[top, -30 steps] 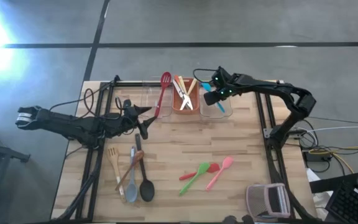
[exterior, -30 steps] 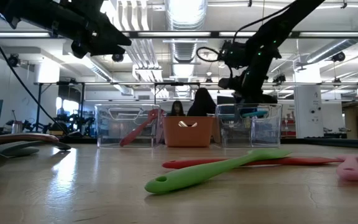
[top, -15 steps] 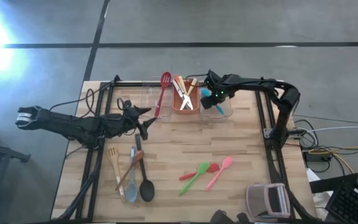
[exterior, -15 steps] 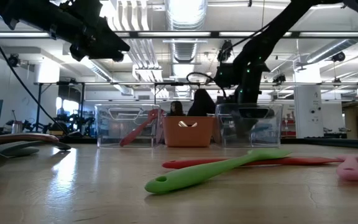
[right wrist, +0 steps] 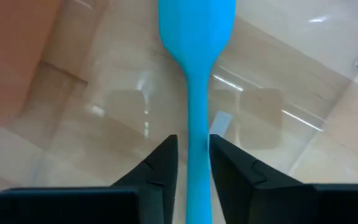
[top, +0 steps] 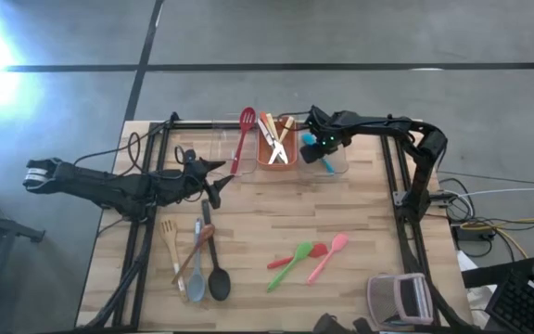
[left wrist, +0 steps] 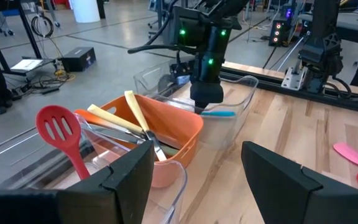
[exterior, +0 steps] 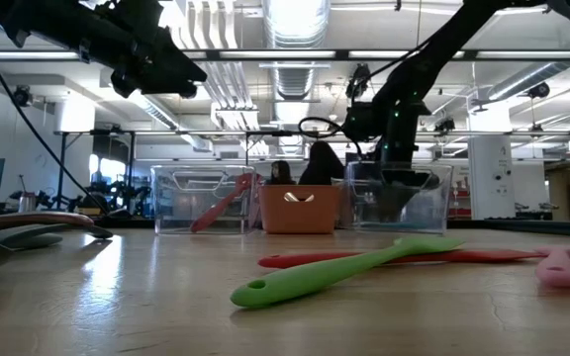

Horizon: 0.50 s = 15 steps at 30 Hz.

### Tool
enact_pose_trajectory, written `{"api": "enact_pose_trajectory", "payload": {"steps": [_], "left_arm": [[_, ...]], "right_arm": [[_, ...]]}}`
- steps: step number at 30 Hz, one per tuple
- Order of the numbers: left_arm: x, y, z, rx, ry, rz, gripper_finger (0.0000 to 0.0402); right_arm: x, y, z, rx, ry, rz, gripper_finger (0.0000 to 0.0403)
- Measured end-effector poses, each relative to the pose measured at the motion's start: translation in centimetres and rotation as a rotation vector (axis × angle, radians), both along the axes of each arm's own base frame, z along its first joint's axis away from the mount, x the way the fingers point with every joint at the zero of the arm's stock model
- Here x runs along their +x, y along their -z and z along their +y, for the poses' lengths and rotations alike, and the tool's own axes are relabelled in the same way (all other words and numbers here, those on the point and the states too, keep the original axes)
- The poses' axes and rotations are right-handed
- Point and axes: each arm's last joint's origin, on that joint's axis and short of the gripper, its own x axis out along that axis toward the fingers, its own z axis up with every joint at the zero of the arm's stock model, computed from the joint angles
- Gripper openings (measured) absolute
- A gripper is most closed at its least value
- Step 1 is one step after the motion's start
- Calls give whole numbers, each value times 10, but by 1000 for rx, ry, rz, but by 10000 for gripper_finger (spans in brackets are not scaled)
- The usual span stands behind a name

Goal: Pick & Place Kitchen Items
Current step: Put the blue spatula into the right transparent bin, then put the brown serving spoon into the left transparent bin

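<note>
The right gripper [top: 315, 148] has dipped into the clear bin [top: 334, 167] at one o'clock, opening around the blue spoon [right wrist: 195, 93]. Release looks next — the left gripper [top: 213, 186] waits, fingers parted.

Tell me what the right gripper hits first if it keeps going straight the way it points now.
Probably the floor of the clear bin. The right gripper points down into that bin, its jaws opening around the blue spoon, which looks close to the bottom; so the fingertips would likely touch first. Depth is unclear.

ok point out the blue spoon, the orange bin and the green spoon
blue spoon [right wrist: 196, 25], right wrist view, on its bowl end
orange bin [left wrist: 182, 127], left wrist view, on its outer wall
green spoon [exterior: 339, 267], low view, on its handle
</note>
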Motion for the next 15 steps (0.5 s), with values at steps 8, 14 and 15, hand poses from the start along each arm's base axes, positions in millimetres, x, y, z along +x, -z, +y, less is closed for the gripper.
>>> {"api": "enact_pose_trajectory", "payload": {"steps": [8,14,15], "left_arm": [[0,0,0,-4,-1,-2,245],[0,0,0,-27,-6,-16,245],[0,0,0,-36,-8,-22,245]], "right_arm": [[7,-11,1,-15,-26,-40,125],[7,-40,6,-78,-65,-108,131],[7,-46,7,-93,-67,-119,131]]}}
